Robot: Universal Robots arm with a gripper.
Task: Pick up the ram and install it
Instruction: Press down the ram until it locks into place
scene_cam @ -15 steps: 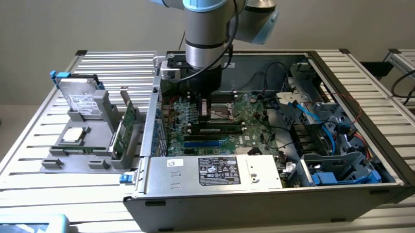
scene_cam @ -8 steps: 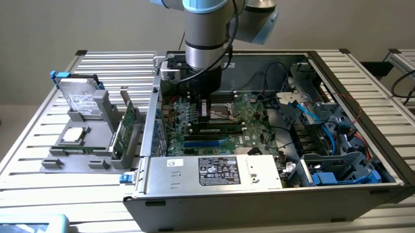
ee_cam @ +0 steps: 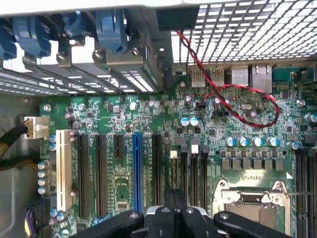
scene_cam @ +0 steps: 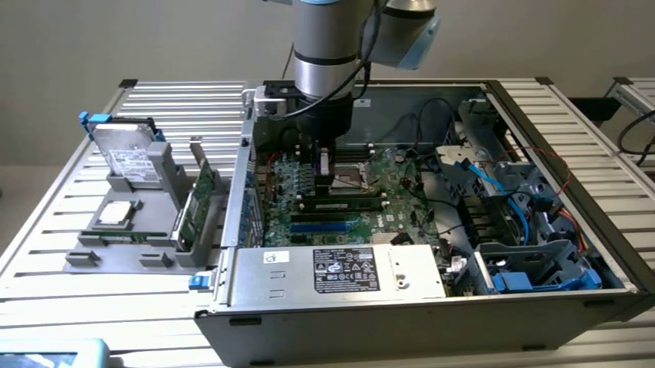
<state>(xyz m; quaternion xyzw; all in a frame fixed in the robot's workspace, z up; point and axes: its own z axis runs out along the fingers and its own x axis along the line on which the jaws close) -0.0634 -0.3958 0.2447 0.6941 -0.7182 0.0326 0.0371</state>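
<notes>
The ram [scene_cam: 346, 205] is a long dark-and-green stick standing in a memory slot on the motherboard [scene_cam: 399, 218], inside the open computer case. My gripper [scene_cam: 325, 190] reaches straight down from the arm to the ram's end at the exterior view's left. I cannot tell whether it touches the stick. In the wrist view the black fingers [ee_cam: 166, 218] are pressed together over the board's memory slots [ee_cam: 136, 173], beside the CPU socket [ee_cam: 252, 198], and the gripper [ee_cam: 173, 212] is shut with nothing between them.
The case walls [scene_cam: 245, 176] surround the gripper, with black and blue cables [scene_cam: 461, 165] and drive bays [scene_cam: 532, 268] at the exterior view's right. The power supply [scene_cam: 338, 268] sits at the front. Outside the case, a grey holder [scene_cam: 123, 257] carries a hard drive [scene_cam: 128, 153] and an upright green card [scene_cam: 202, 195].
</notes>
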